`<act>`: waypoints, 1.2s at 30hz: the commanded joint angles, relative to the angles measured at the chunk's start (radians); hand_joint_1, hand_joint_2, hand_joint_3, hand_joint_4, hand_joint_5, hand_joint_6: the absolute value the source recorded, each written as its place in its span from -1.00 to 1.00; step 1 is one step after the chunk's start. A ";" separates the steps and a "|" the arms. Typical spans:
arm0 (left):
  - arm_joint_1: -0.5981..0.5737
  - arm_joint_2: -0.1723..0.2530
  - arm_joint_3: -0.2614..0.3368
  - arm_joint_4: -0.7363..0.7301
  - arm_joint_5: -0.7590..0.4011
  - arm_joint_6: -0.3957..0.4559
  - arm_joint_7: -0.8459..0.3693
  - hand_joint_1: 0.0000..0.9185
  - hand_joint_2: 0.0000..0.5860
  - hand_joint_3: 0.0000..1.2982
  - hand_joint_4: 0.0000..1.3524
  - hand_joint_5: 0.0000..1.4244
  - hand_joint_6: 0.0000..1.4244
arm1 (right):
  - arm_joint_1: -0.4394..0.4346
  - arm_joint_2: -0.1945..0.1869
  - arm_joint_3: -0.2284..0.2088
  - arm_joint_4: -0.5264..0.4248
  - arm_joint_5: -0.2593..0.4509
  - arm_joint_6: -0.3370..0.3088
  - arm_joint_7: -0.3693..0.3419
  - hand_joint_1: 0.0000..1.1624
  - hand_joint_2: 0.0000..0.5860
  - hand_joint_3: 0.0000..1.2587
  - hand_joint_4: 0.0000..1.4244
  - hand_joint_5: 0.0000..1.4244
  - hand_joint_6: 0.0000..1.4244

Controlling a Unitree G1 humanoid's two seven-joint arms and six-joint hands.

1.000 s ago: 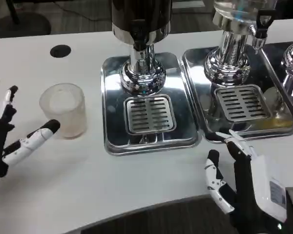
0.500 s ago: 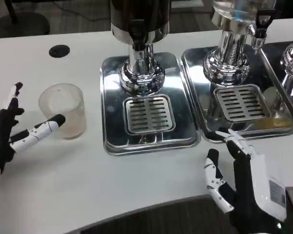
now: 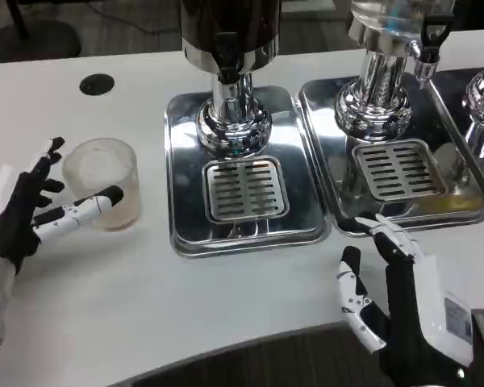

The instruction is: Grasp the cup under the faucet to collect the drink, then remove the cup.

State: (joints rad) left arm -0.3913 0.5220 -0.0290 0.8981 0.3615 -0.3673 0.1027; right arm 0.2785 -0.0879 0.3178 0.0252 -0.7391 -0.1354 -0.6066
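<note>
Head view: the clear plastic cup [image 3: 103,182] on the tabletop [image 3: 226,298] is flanked by the spread left hand [image 3: 32,216]; the right hand [image 3: 391,302] is held open, empty.

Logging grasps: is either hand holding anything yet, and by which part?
Nothing is held. The left hand is spread around the cup; the right hand is open.
</note>
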 commanded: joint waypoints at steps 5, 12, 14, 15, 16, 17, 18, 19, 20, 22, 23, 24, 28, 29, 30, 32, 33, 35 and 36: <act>-0.061 0.002 -0.029 0.078 -0.009 -0.036 -0.002 -0.23 -0.80 -0.75 -0.71 -0.49 -0.39 | 0.004 0.003 -0.008 -0.008 0.012 -0.013 -0.010 -0.30 0.86 -0.35 -0.67 -0.71 -0.61; -0.096 -0.002 -0.038 0.148 -0.013 -0.069 -0.007 -0.23 -0.80 -0.68 -0.63 -0.40 -0.24 | 0.007 0.005 -0.013 -0.004 0.048 -0.025 0.001 -0.29 0.87 -0.35 -0.67 -0.70 -0.58; -0.101 -0.004 -0.038 0.161 -0.015 -0.076 -0.003 -0.23 -0.79 -0.66 -0.61 -0.38 -0.22 | 0.007 0.005 -0.016 -0.002 0.063 -0.030 0.005 -0.29 0.87 -0.34 -0.67 -0.69 -0.57; -0.102 -0.005 -0.037 0.165 -0.016 -0.078 -0.001 -0.22 -0.79 -0.65 -0.59 -0.36 -0.21 | 0.007 0.004 -0.017 -0.001 0.068 -0.033 0.007 -0.29 0.87 -0.34 -0.67 -0.69 -0.56; -0.103 -0.005 -0.037 0.169 -0.015 -0.080 0.004 -0.22 -0.79 -0.65 -0.59 -0.35 -0.20 | 0.006 0.002 -0.017 0.000 0.071 -0.037 0.007 -0.28 0.87 -0.34 -0.67 -0.69 -0.56; -0.104 -0.006 -0.038 0.172 -0.014 -0.081 0.008 -0.22 -0.79 -0.64 -0.58 -0.35 -0.19 | 0.006 0.001 -0.016 0.001 0.072 -0.039 0.007 -0.28 0.87 -0.33 -0.67 -0.69 -0.56; -0.105 -0.006 -0.038 0.175 -0.012 -0.081 0.011 -0.22 -0.79 -0.64 -0.58 -0.35 -0.18 | 0.006 0.001 -0.018 0.001 0.078 -0.042 0.010 -0.28 0.87 -0.33 -0.67 -0.69 -0.56; -0.106 -0.006 -0.039 0.177 -0.011 -0.081 0.012 -0.22 -0.79 -0.64 -0.58 -0.33 -0.17 | 0.006 0.002 -0.019 0.002 0.083 -0.045 0.012 -0.28 0.87 -0.33 -0.67 -0.69 -0.56; -0.106 -0.005 -0.043 0.177 -0.005 -0.081 0.018 -0.22 -0.79 -0.63 -0.57 -0.33 -0.15 | 0.005 0.002 -0.019 0.004 0.085 -0.047 0.014 -0.28 0.87 -0.33 -0.67 -0.69 -0.54; -0.105 -0.002 -0.050 0.173 0.007 -0.082 0.037 -0.20 -0.77 -0.61 -0.55 -0.31 -0.13 | 0.004 0.003 -0.018 0.005 0.085 -0.049 0.015 -0.28 0.87 -0.33 -0.67 -0.69 -0.54; -0.104 -0.002 -0.053 0.172 0.010 -0.083 0.044 -0.18 -0.76 -0.62 -0.56 -0.30 -0.14 | 0.004 0.004 -0.019 0.005 0.087 -0.050 0.016 -0.28 0.87 -0.33 -0.67 -0.68 -0.54; -0.103 0.000 -0.057 0.170 0.014 -0.083 0.051 -0.16 -0.76 -0.63 -0.57 -0.31 -0.14 | 0.005 0.006 -0.021 0.006 0.095 -0.052 0.019 -0.28 0.87 -0.33 -0.67 -0.68 -0.53; -0.106 0.003 -0.067 0.170 0.013 -0.079 0.068 -0.15 -0.79 -0.64 -0.59 -0.32 -0.15 | 0.003 0.006 -0.024 0.007 0.098 -0.055 0.018 -0.28 0.86 -0.33 -0.67 -0.67 -0.53; -0.107 0.003 -0.069 0.172 0.012 -0.078 0.072 -0.15 -0.79 -0.64 -0.59 -0.32 -0.15 | 0.003 0.006 -0.025 0.008 0.100 -0.058 0.018 -0.28 0.86 -0.33 -0.67 -0.67 -0.53; -0.108 0.002 -0.070 0.173 0.011 -0.078 0.078 -0.15 -0.79 -0.63 -0.58 -0.32 -0.15 | 0.003 0.006 -0.026 0.008 0.103 -0.059 0.019 -0.28 0.86 -0.33 -0.67 -0.67 -0.53; -0.110 0.002 -0.072 0.177 0.013 -0.081 0.092 -0.13 -0.79 -0.63 -0.58 -0.30 -0.11 | 0.001 0.006 -0.028 0.010 0.106 -0.061 0.021 -0.28 0.86 -0.33 -0.67 -0.67 -0.53; -0.111 0.000 -0.073 0.180 0.013 -0.084 0.100 -0.11 -0.77 -0.62 -0.57 -0.29 -0.09 | 0.001 0.006 -0.028 0.009 0.104 -0.062 0.020 -0.28 0.86 -0.33 -0.67 -0.67 -0.53; -0.116 -0.004 -0.077 0.189 0.014 -0.089 0.114 -0.06 -0.73 -0.57 -0.53 -0.23 0.00 | -0.002 0.006 -0.030 0.011 0.108 -0.065 0.021 -0.28 0.86 -0.33 -0.66 -0.67 -0.53; -0.117 -0.007 -0.076 0.195 0.012 -0.094 0.117 -0.04 -0.72 -0.55 -0.51 -0.21 0.03 | -0.003 0.008 -0.032 0.012 0.112 -0.065 0.023 -0.28 0.85 -0.33 -0.66 -0.67 -0.53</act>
State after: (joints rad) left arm -0.4865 0.5210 -0.0986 1.0741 0.3668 -0.4433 0.1960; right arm 0.2805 -0.0857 0.2927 0.0315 -0.6416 -0.1831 -0.5891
